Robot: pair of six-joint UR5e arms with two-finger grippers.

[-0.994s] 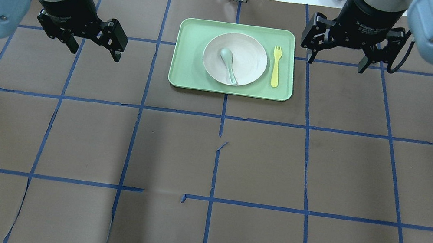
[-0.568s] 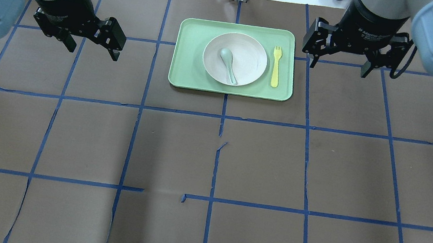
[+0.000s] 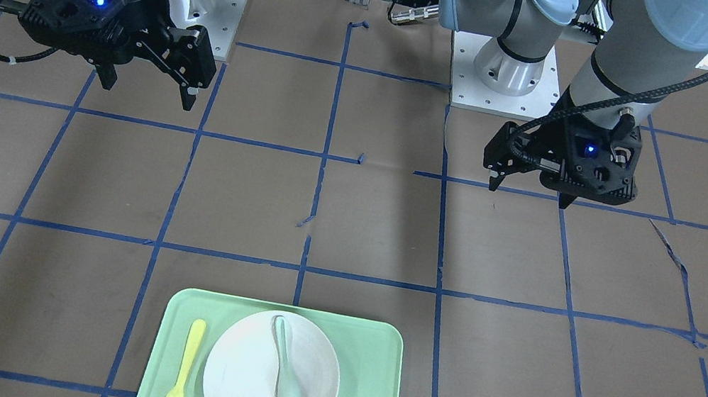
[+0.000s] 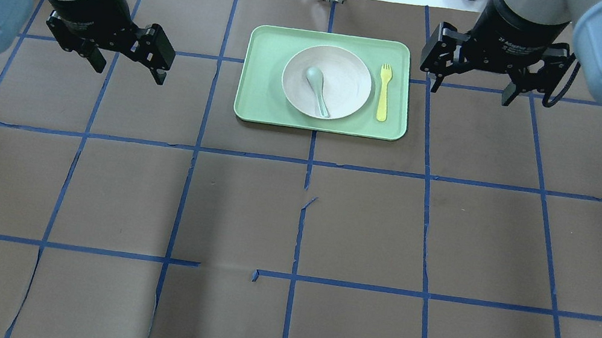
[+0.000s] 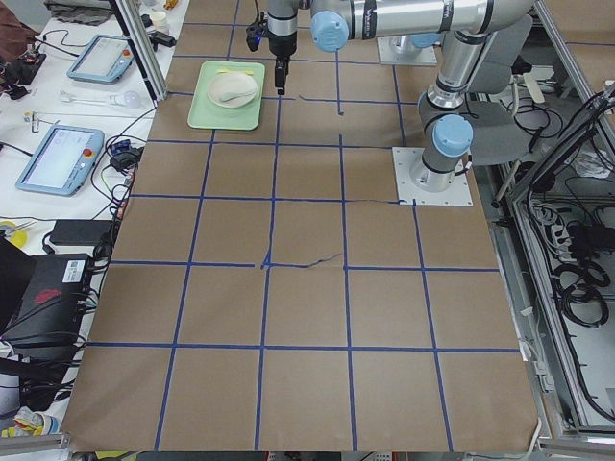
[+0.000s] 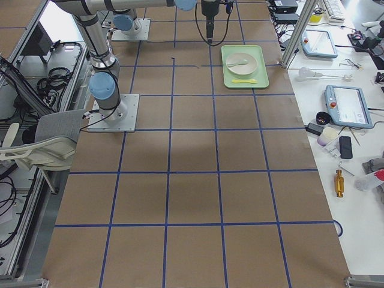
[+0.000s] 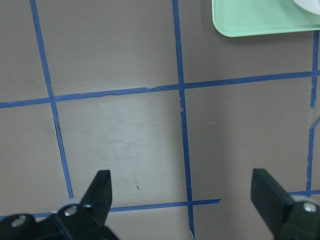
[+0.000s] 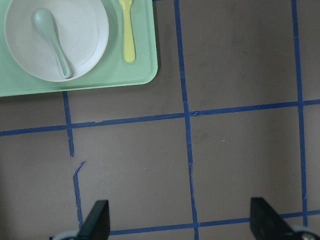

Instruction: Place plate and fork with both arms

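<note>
The round off-white plate (image 4: 352, 80) lies flat on a light-green tray (image 4: 255, 94) with a pale spoon (image 4: 317, 87) in it. It sits between the left arm's fingers (image 4: 160, 63) and the right arm's fingers (image 4: 433, 72), touching neither. The slim yellow fork (image 4: 383, 94) lies flat just beside the plate, on the side nearer the right arm's fingers, tines pointing away from the robot. Both pairs of fingers hang spread and empty.

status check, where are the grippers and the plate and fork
Both open, empty: left gripper, right gripper, flanking the tray. Untouched on it: plate, fork. In the way: spoon lying in the plate.
</note>
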